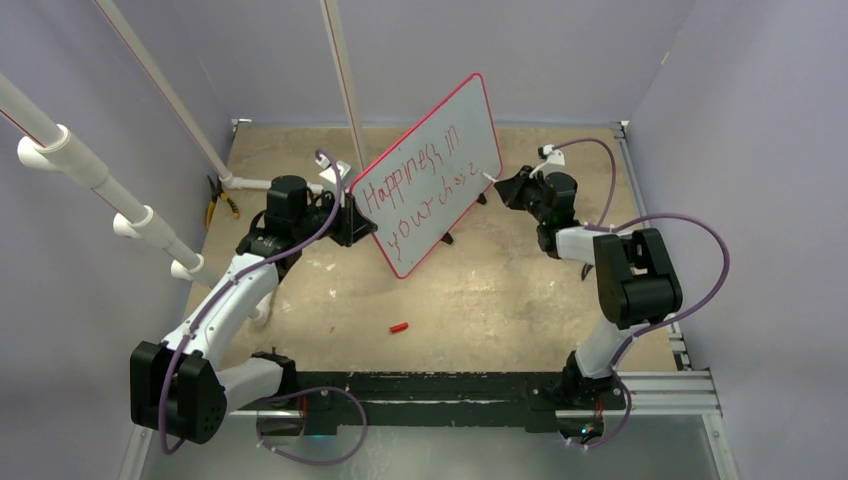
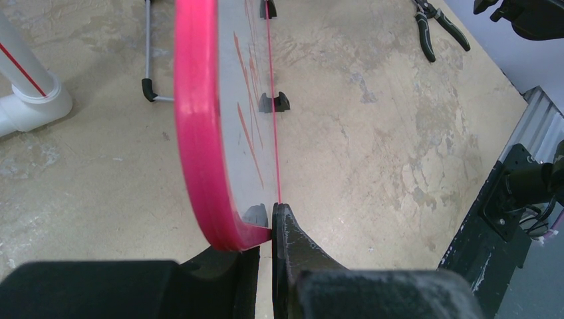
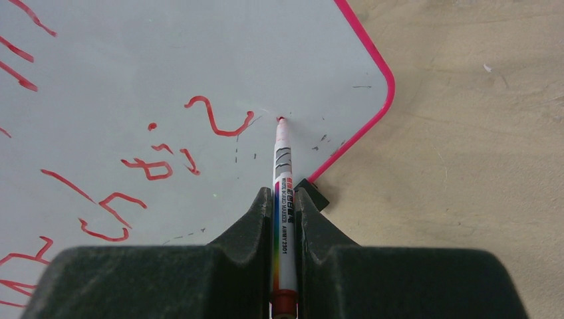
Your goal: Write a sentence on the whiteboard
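The whiteboard (image 1: 455,140) stands tilted on the table, red-rimmed and pale, carrying the sentence (image 1: 420,190) in red slanted lettering. My left gripper (image 1: 352,222) is shut on the board's left edge. In the left wrist view the red rim (image 2: 196,133) sits pinched between the jaws of the left gripper (image 2: 266,222). My right gripper (image 1: 512,186) is shut on a white marker (image 3: 282,153). The marker's red tip touches the whiteboard (image 3: 199,53) just right of the last red stroke (image 3: 216,123), near the board's rounded corner.
A small red cap (image 1: 399,327) lies on the tan table in front of the board. Pliers (image 1: 222,200) lie at the left by white pipes (image 1: 150,225). Black feet (image 2: 274,102) prop the board. Walls close in on both sides.
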`<state>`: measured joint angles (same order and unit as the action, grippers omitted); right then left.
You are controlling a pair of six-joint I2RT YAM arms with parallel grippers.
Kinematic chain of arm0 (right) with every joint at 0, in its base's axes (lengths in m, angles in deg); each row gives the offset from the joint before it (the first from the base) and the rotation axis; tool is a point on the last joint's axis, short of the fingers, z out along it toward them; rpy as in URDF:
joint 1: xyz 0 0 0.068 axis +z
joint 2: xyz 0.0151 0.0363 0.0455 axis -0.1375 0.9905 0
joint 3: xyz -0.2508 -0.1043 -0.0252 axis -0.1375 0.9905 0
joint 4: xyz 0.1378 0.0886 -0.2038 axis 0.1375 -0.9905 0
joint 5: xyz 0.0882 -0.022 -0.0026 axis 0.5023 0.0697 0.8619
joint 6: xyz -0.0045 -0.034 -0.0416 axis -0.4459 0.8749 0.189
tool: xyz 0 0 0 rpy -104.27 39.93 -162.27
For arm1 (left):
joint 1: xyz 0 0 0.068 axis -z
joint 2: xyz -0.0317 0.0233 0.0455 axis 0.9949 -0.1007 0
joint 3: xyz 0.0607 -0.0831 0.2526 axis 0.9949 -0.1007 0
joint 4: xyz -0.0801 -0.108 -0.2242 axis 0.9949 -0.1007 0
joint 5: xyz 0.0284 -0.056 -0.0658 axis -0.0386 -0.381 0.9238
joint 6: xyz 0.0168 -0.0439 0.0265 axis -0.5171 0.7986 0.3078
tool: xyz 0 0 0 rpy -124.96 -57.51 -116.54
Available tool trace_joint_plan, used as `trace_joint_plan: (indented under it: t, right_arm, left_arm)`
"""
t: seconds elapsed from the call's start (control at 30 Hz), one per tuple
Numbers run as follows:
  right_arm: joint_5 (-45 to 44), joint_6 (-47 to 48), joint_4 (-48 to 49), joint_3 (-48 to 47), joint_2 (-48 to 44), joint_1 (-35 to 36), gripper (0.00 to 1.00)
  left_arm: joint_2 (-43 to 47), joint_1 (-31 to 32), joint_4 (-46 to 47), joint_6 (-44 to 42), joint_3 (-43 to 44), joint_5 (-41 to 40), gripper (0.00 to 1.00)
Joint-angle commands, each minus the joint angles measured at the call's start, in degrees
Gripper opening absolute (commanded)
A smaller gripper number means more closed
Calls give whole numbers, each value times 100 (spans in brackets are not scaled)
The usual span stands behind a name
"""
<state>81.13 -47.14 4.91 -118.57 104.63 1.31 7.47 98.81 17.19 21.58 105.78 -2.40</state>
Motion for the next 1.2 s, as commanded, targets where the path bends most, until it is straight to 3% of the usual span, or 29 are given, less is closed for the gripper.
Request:
trace_joint_plan:
  t: [0.0, 0.6, 0.7, 0.77, 0.87, 0.93, 1.03, 1.17]
  right_arm:
    - [138, 22, 126, -308, 83, 10, 0]
    - [-39, -45, 74, -224, -64, 10, 0]
    - [-553, -172, -65, -36, -472, 10, 0]
    - [-866, -225, -187, 121, -821, 10, 0]
    - [-992, -221, -307, 270, -1306, 10, 0]
    - [-999, -145, -508, 255, -1575, 10, 0]
    - [-763, -9, -996, 177, -1976, 10, 0]
    - [132, 223, -1706, 30, -2469, 10, 0]
  left_arm:
    - [31, -53, 205, -269, 44, -79, 0]
    - [46, -53, 192, -256, 68, -156, 0]
    - [153, -53, 170, -272, 71, -390, 13]
    - [288, -53, 162, -293, 58, -561, 29]
    - [589, -53, 207, -321, -13, -827, 44]
    - [837, -53, 239, -341, -69, -1065, 61]
    - [1257, -53, 284, -379, -200, -1574, 67]
    - [1963, -37, 361, -463, -384, -2520, 66]
